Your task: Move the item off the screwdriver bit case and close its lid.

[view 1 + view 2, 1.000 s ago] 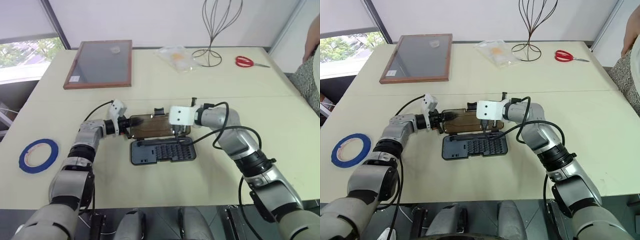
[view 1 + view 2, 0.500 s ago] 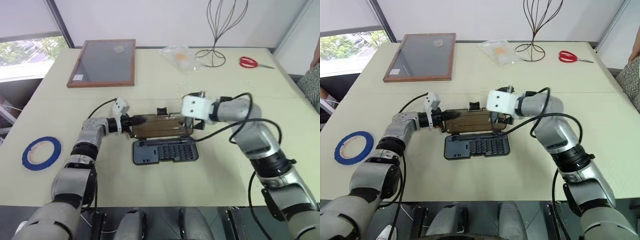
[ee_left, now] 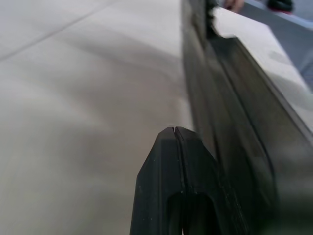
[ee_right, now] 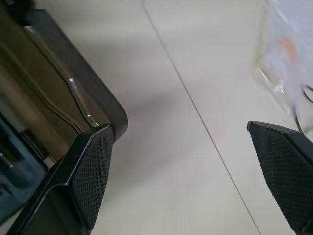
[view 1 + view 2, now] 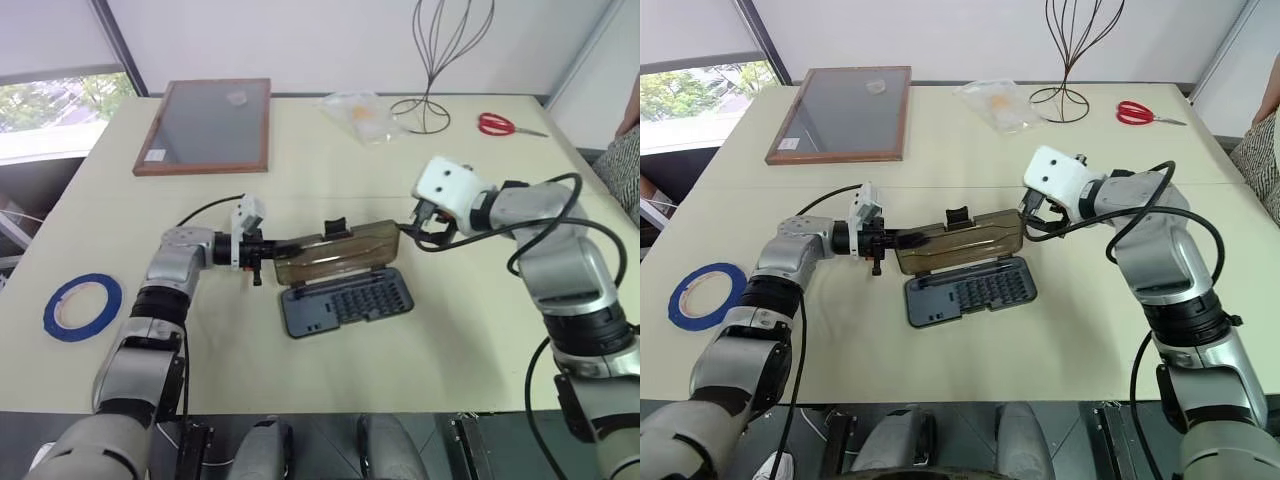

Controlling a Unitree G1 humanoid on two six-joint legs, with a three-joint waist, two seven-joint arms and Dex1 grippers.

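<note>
Your left gripper (image 5: pixel 883 240) is pinched closed at the lid's (image 5: pixel 960 240) left end, propping it half-raised over the case (image 5: pixel 970 291) mid-frame. Right gripper (image 5: pixel 1032 213) gapes empty at its right end. Tape (image 5: pixel 704 292) already lies far left.

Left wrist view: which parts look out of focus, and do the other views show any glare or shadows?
Left wrist view: the shut left pincer is sharp at its tips, while the lid beside it is blurred. Right wrist view: the plastic bag is smeared. Left eye view: the smoky lid carries a pale sheen, and the case base casts only a soft shadow.
</note>
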